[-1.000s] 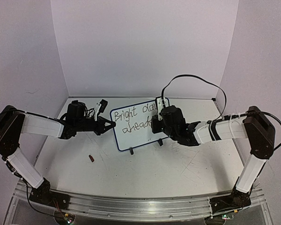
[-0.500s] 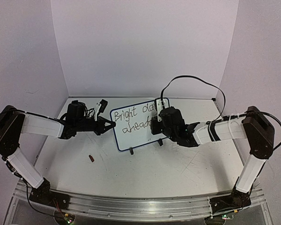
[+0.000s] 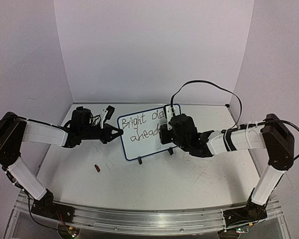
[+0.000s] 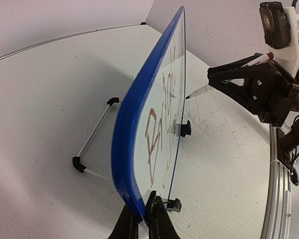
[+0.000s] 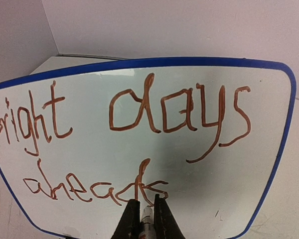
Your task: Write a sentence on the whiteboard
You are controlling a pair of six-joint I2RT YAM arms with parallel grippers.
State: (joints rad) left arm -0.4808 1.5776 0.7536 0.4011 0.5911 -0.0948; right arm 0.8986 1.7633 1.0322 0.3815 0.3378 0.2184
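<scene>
1. The whiteboard (image 3: 147, 147) stands upright on its two black feet (image 4: 184, 128) near the middle of the table (image 3: 154, 184), between the two arms. Its written face is turned toward the arm bases.
2. The left gripper (image 3: 120, 132) is at the board's left edge. In the left wrist view its fingers (image 4: 159, 221) are pinched shut on the blue rim (image 4: 154, 74) partway up that edge.
3. Also in the left wrist view, a thin wire stand (image 4: 92, 144) props the board from behind and rests on the table.
4. The right gripper (image 3: 164, 133) is in front of the board's right half, and in the top view it hides the ends of both lines. Its jaws are clamped on a marker (image 5: 147, 216).
5. The marker's tip is on the board at the foot of the last letter in the lower line.
6. The sentence (image 5: 134, 119) runs in two lines: "Bright days" above and "ahead" below. The strokes look dark from above and reddish-brown in the right wrist view.
7. A small dark red piece (image 3: 96, 168), perhaps the marker's cap, lies on the table. It is near the board's left side, well apart from both grippers.
</scene>
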